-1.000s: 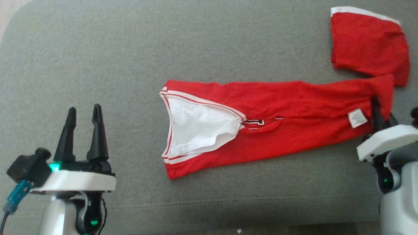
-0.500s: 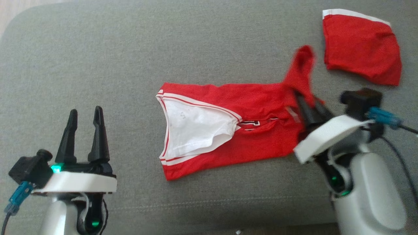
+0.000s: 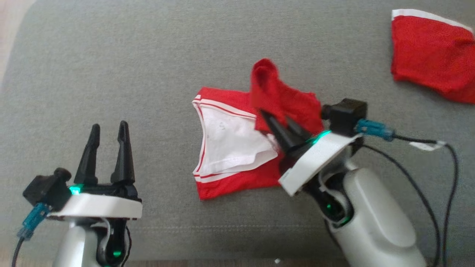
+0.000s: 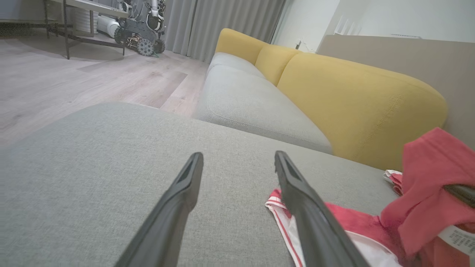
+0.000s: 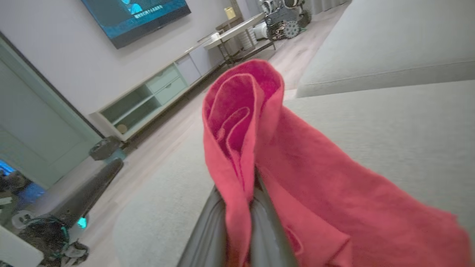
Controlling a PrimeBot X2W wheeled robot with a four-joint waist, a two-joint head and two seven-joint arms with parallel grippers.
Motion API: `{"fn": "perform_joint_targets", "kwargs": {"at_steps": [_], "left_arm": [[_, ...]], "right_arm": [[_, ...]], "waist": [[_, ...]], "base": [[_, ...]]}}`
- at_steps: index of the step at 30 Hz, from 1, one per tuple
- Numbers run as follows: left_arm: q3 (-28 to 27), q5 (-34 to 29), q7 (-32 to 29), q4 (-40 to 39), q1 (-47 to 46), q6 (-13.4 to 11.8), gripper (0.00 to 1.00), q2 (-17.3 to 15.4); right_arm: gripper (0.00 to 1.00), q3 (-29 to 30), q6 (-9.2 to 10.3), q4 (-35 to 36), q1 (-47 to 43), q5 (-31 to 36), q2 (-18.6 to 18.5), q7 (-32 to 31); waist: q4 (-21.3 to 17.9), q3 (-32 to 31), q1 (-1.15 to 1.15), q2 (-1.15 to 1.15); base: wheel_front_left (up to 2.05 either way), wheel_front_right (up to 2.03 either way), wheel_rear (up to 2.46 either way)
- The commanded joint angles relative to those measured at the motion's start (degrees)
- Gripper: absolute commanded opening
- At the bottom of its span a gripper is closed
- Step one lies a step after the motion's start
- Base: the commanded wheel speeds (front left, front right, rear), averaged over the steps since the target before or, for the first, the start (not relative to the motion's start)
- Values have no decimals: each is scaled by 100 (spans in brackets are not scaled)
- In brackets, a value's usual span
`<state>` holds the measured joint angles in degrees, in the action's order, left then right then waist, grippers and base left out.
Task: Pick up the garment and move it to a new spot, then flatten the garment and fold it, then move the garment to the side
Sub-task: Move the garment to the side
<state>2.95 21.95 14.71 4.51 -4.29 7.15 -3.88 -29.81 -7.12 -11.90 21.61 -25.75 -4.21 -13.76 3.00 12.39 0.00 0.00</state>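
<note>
R fingers (image 3: 275,130) were clamped nearly shut on a bunched red fold of the garment (image 3: 237,148). In the R wrist view the cloth was pinched between both fingers (image 5: 267,233) and looped up past the tips. That held end was lifted off and hung over the upper-right part of the rest of the garment.

The rest lay flat on the grey cushion (image 3: 111,55), approx mid-cushion. Its opening, w/ white lining and white/red trim, faced the robot's left.

L fingers (image 3: 122,152) were spread wide w/ nothing between them, over bare cushion and well left of the garment, tips pointing away from the robot. Couldn't tell if they touched the cushion.

In the L wrist view, a white care label (image 4: 454,237) showed on the lifted cloth near the R fingers, and a yellow backrest (image 4: 352,100) stood behind the cushion.

A second red piece (image 3: 430,55) w/ a white band lay at far right, well apart from the garment.
</note>
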Motion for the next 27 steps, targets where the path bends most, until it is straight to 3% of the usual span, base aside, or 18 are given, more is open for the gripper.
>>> {"fn": "perform_joint_targets", "kwargs": {"at_steps": [1,8,15,16,17,27], "left_arm": [[-152,26,29,-121,-233,34,100,-35],[-130,74,29,-44,-274,34,100,-7],[-54,94,29,0,-369,34,100,18],[-40,97,29,14,-382,34,100,22],[-27,99,29,28,-397,34,100,25],[-88,103,29,150,-405,34,100,29]], "right_arm": [[0,-302,-36,63,166,-245,132,193],[0,-857,-36,-767,378,-896,133,950],[0,-1247,-36,-1383,669,-1201,133,1287],[25,-1298,-36,-1495,717,-1245,133,1311],[100,-1341,-36,-1605,766,-1266,133,1336],[100,-1498,-36,-1833,1050,-1632,133,1619]], "waist": [[99,20,0,0],[321,111,0,0],[450,277,0,0],[459,305,0,0],[468,330,0,0],[318,328,0,0]], "base": [[0,0,0],[0,0,0],[0,0,0],[0,0,0],[0,0,0],[0,0,0]]}}
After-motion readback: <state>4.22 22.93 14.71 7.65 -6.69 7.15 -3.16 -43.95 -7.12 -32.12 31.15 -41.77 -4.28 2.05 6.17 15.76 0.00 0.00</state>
